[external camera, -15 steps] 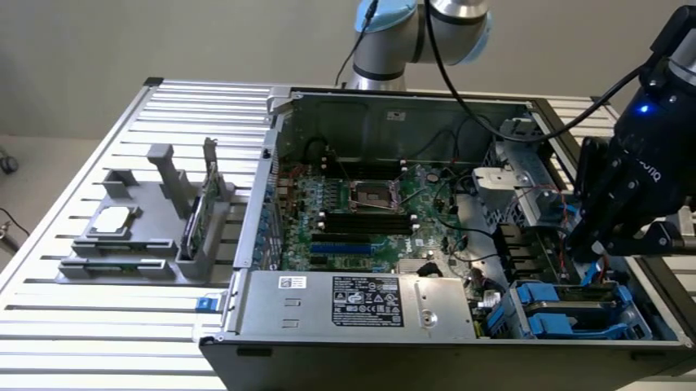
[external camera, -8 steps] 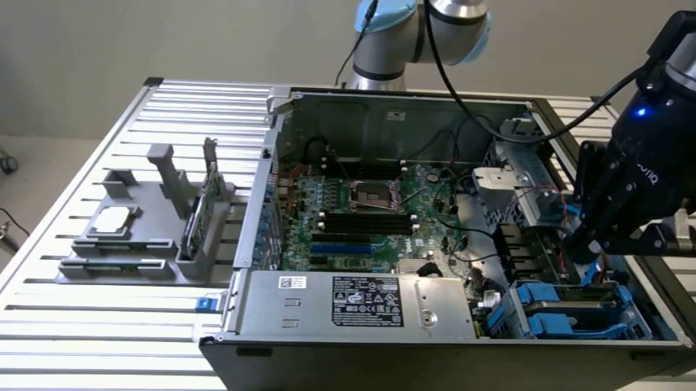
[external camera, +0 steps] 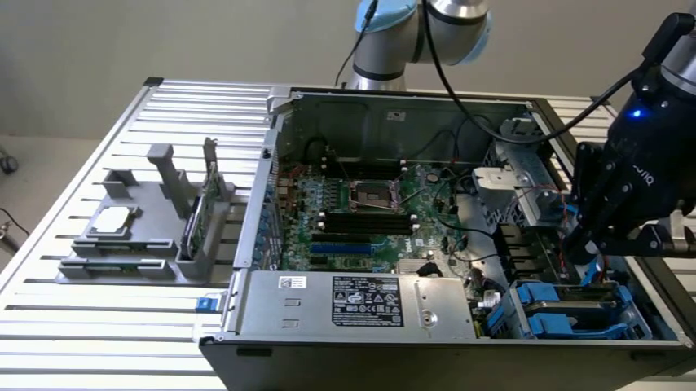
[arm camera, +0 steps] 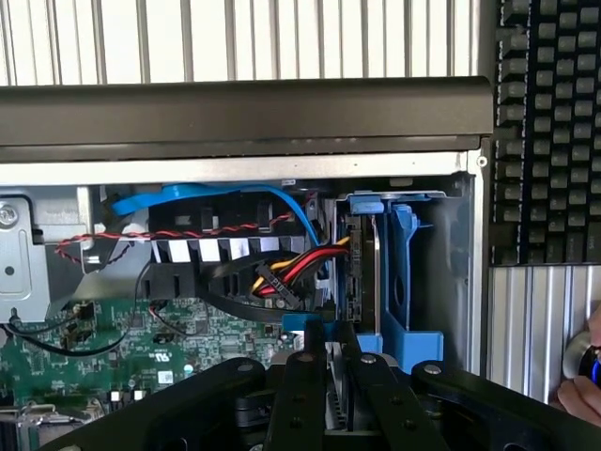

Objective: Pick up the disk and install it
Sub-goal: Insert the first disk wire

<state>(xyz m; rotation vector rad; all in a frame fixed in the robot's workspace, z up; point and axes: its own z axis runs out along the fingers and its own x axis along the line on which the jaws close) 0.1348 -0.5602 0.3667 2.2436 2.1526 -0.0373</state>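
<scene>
The disk (arm camera: 362,272) stands on edge inside the open computer case (external camera: 326,342), its grey body framed by bright blue carrier rails (arm camera: 406,282); in the wrist view it sits right of centre, just beside the case's side wall. The gripper (arm camera: 329,376) comes in from the lower edge of that frame with its black fingers (arm camera: 300,395) drawn close together beside the disk, to its left by the cables. In the exterior view the gripper (external camera: 592,244) hangs at the right of the frame, reaching down into the case's drive area, with a blue light glowing on the arm's wrist (external camera: 641,110) above it.

A bundle of red, yellow and black power wires (arm camera: 300,268) ends in a plug just beside the disk, and a blue data cable (arm camera: 216,197) arcs over a dark fan housing (arm camera: 216,235). A twisted red-and-black wire pair (arm camera: 141,240) runs across towards the green motherboard (arm camera: 113,348).

In the exterior view the same blue drive carrier (external camera: 571,314) lies in the bay at the lower right, next to the grey power supply (external camera: 359,301) with its label. To the left of the case, on the slatted metal table (external camera: 109,342), a grey parts holder (external camera: 142,244) carries a small square silver chip (external camera: 113,220) and an upright green card (external camera: 196,224). A black keyboard (arm camera: 549,132) lies at the upper right of the wrist view, and part of a hand (arm camera: 582,395) shows at its lower right edge.
</scene>
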